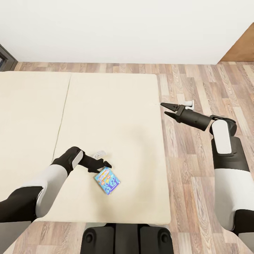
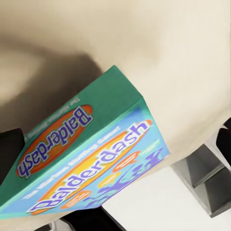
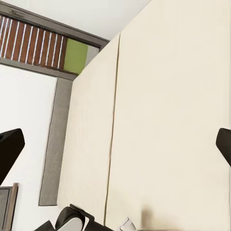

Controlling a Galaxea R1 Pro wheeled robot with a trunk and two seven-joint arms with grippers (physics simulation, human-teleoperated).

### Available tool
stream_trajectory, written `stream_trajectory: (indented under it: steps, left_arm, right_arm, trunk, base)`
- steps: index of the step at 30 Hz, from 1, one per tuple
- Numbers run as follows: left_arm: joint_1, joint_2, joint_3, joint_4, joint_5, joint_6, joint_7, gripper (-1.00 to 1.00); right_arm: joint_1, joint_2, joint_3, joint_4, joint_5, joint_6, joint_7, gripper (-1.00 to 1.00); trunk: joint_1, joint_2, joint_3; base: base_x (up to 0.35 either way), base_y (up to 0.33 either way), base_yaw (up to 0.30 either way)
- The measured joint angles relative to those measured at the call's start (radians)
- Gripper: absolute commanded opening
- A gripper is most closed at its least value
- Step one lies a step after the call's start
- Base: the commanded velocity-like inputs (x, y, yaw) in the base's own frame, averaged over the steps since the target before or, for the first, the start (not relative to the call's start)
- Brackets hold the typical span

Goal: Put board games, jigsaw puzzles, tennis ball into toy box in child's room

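White arm shells [image 1: 223,137], black joints, black pincers [image 1: 170,110].

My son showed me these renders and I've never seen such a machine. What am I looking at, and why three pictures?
It is a simulated wheeled robot with two arms, each ending in a two-fingered claw. The large picture looks down from a camera on its head; the other two come from cameras near each claw. Below lies a beige bed on a wood-plank floor. The left claw is open beside a small blue board game, printed "Balderdash" in the left wrist picture; the game lies on the mattress. The right claw hangs open beside the bed, holding nothing.
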Motion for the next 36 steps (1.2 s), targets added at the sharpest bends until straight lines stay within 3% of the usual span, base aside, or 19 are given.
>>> stream_trajectory:
  steps: [36]
  left_arm:
    - [0.000, 0.000, 0.000, 0.000, 0.002, -0.001, 0.001, 1.00]
  right_arm:
    - [0.000, 0.000, 0.001, 0.000, 0.000, 0.000, 0.000, 1.00]
  trunk:
    - [0.000, 0.000, 0.000]
  base:
    - [-0.031, -0.092, 0.000]
